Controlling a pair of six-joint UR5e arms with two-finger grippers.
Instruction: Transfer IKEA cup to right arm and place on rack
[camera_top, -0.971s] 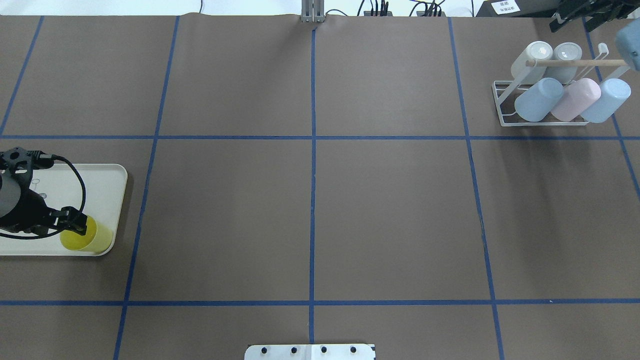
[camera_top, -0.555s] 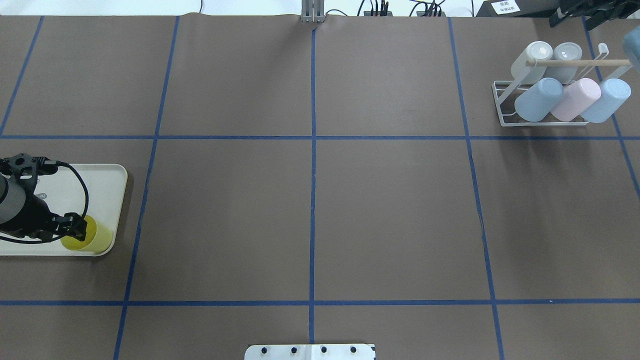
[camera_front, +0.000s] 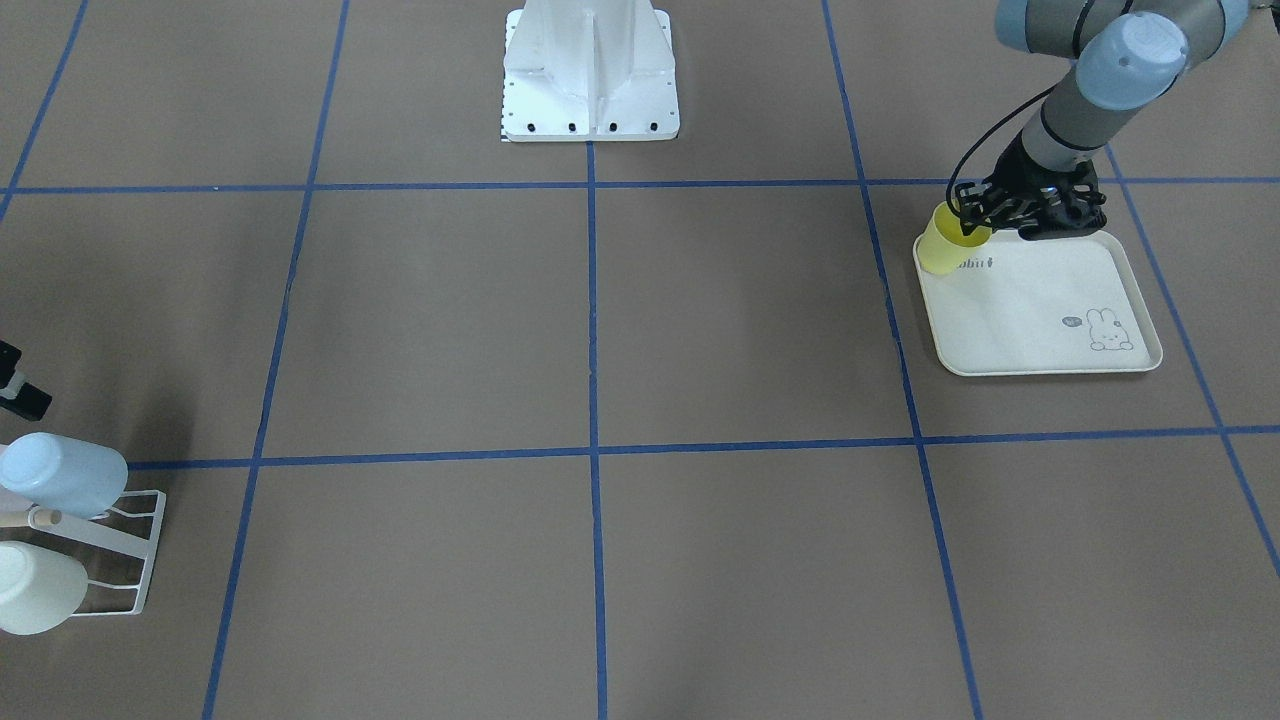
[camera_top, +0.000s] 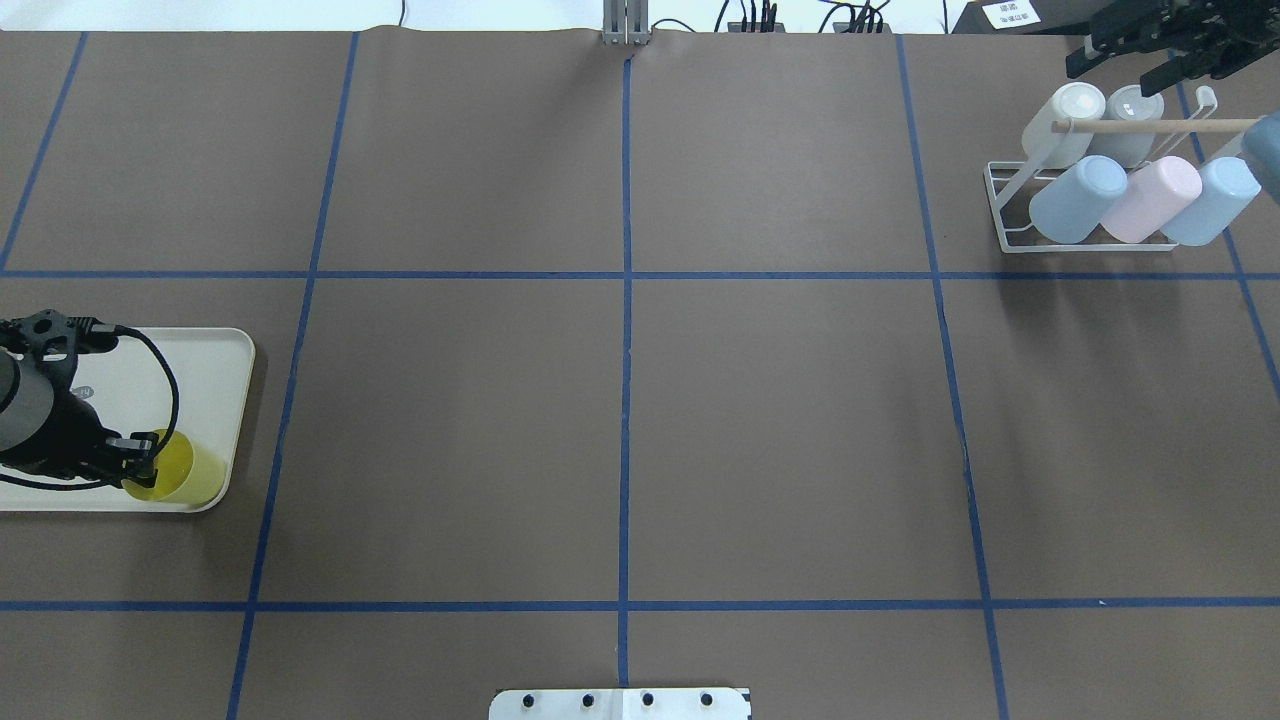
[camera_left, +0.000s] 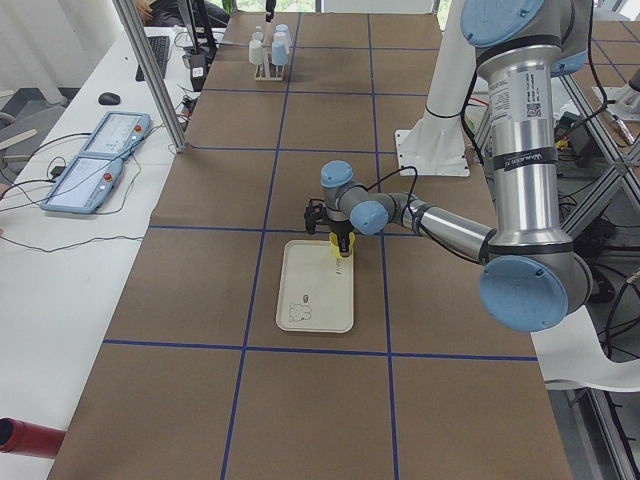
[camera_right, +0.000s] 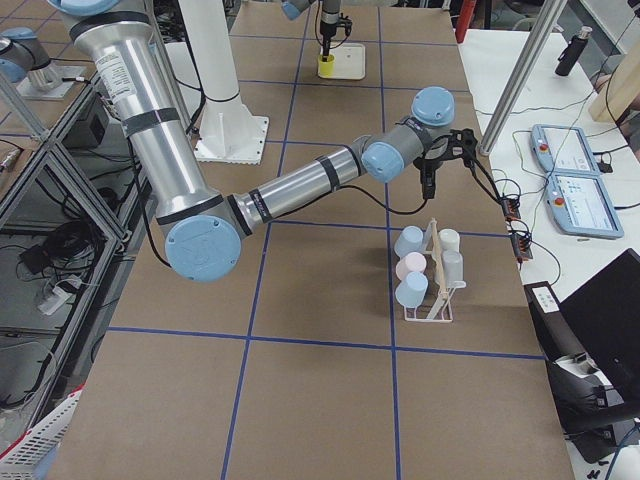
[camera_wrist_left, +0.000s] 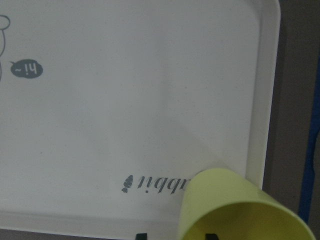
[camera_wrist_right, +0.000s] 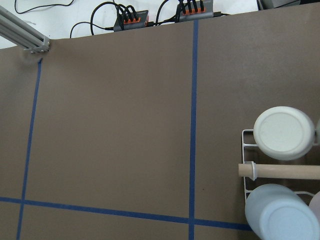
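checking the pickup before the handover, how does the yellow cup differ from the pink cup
Colour: the yellow cup is bright yellow, while the pink cup is pale pink.
Pose: the yellow cup stands upright with its mouth up, while the pink cup leans slanted with its base up.
Place: the yellow cup is in a corner of the tray with the left end effector at its rim, while the pink cup sits on the rack with nothing gripping it.
Both look like the same plain tumbler shape.

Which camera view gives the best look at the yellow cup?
Overhead exterior: the cup shows its mouth and side, at the tray's corner, left fingers at its rim. Front-facing shows its side, rim partly hidden. The left wrist view crops it. Both side views show it small. The right wrist view misses it.
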